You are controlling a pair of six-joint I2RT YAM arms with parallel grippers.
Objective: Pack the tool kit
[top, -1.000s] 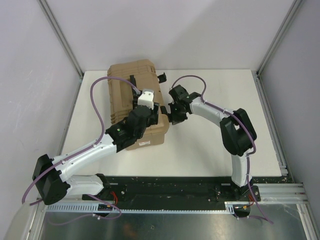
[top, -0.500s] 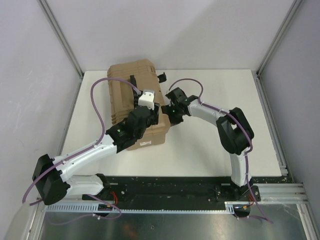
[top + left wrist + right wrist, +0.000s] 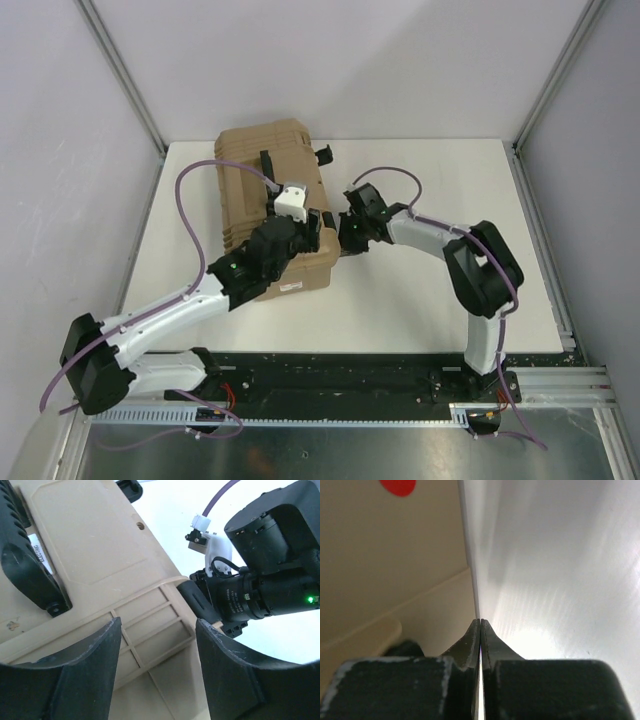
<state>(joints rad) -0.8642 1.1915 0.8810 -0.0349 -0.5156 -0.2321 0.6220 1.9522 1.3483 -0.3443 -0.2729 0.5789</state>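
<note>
Hovered with left end effector (image 3: 157, 630) half-spread over the closed tool kit (image 3: 250, 170). Stood low at its right long side with right end effector (image 3: 480, 630) pressed together.

Left claw (image 3: 158, 625), fingers apart, over tan toolbox (image 3: 95, 545); right arm (image 3: 275, 545) beside black latch (image 3: 197, 600).

Overhead camera looking down, wrist cameras close, all three share the toolbox (image 3: 250, 150)

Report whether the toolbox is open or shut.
Shut: the toolbox shows only its ribbed tan outer shell and black handle; no inside or tools visible.
</note>
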